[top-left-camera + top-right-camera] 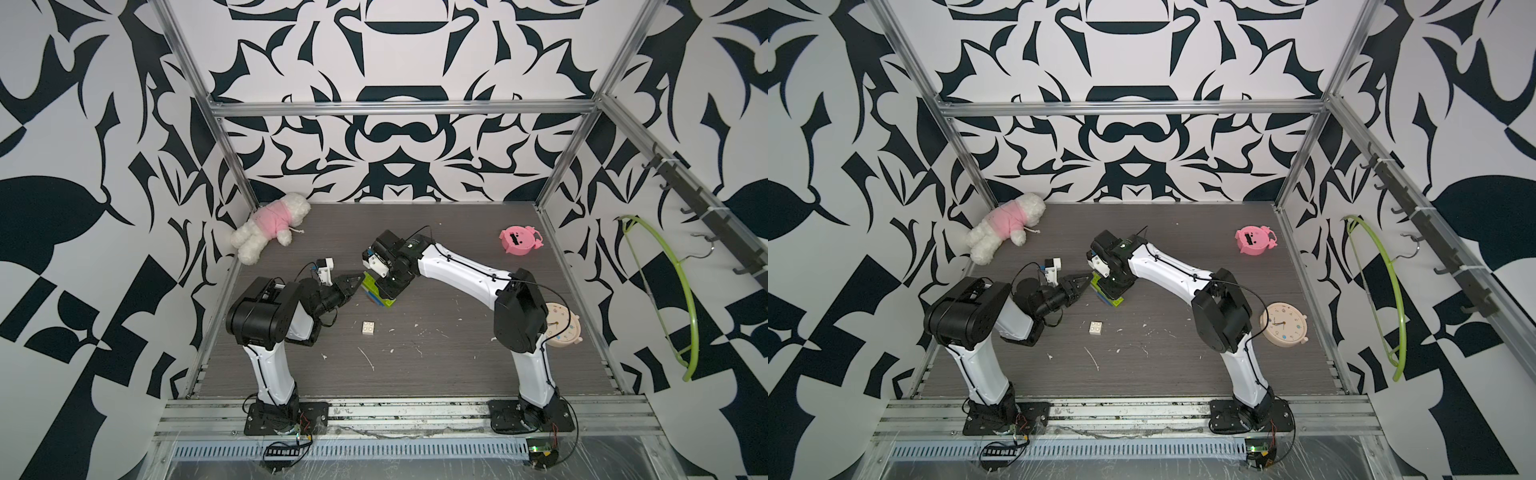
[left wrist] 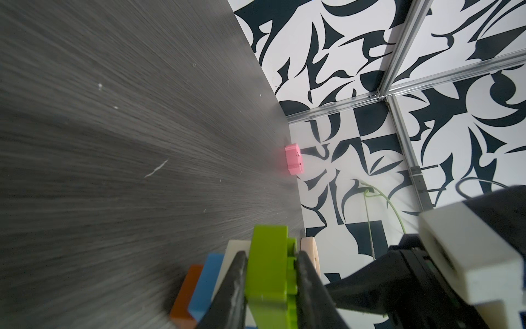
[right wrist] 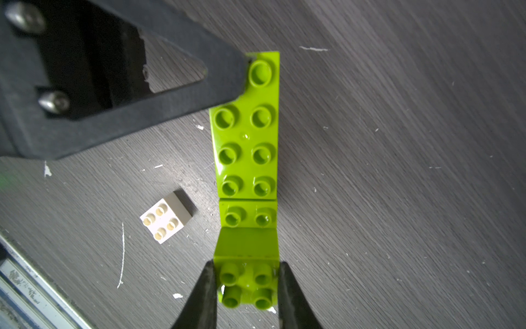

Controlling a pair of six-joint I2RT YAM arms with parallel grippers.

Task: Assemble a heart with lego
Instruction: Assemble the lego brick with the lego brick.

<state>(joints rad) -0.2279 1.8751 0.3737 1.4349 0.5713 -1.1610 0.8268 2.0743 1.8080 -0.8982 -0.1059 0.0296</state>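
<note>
Holding the heart steady in the closed left gripper; pinching the end lime-green brick between right gripper jaws; pressing squarely down, aligning studs.

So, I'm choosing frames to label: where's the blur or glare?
Left wrist view: the tabletop smears near the lens, and the far pink toy looks hazy. Right wrist view: sharp, with glare spots on the green studs of the heart. Both top views: even light, faint shadows.
</note>
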